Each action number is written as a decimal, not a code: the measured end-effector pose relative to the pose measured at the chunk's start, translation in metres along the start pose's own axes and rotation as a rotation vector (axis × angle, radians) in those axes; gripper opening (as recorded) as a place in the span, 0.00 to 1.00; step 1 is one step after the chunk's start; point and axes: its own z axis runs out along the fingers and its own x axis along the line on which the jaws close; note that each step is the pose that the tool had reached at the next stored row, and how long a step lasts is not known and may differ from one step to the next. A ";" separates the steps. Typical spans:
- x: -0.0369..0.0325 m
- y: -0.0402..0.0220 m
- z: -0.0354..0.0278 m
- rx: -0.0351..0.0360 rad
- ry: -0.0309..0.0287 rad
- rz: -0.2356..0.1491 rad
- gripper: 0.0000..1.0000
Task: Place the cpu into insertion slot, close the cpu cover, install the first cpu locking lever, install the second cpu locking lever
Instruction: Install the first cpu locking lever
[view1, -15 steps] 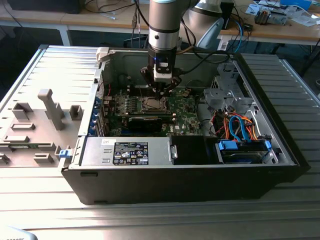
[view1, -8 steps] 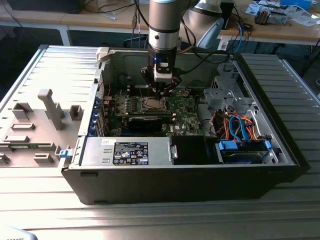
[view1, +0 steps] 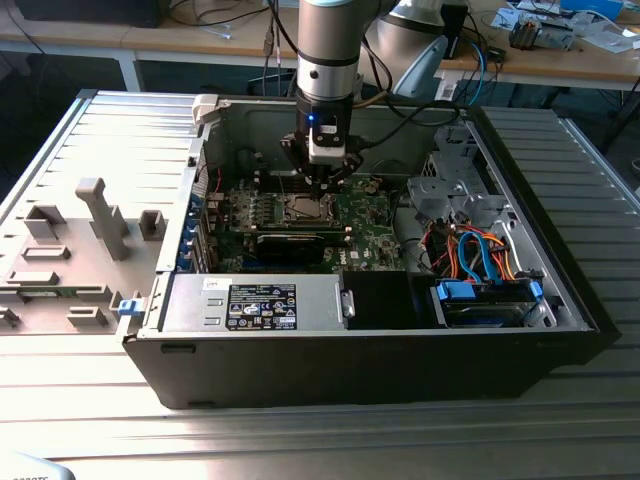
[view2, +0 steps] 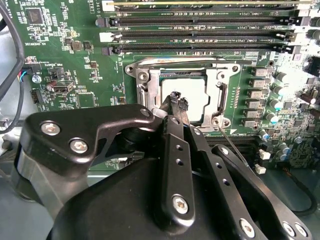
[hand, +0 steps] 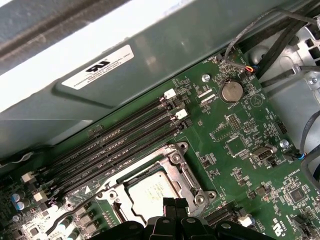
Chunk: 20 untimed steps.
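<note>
gripper (view2: 178, 101) clenched empty, I'm poising its tips at the cpu cover (view2: 218, 80) rim | cpu (view2: 195, 90) is sitting in the insertion slot (view1: 303, 206), 12 o'clock from the power-supply box (view1: 255, 303), cover lying flat, pinning it | lever wire (view2: 232, 145) seemingly hanging unlatched

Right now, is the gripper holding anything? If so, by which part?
Nothing visibly held. The gripper is shut with its fingers against each other, tips at the edge of the cpu, which sits under the cpu cover.
</note>
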 end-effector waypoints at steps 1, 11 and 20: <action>0.0000 0.0000 0.0000 0.0000 0.0000 -0.001 0.11; 0.0000 0.0000 0.0000 -0.0003 -0.0004 -0.010 0.11; 0.0000 0.0000 0.0000 -0.0006 -0.0008 -0.016 0.11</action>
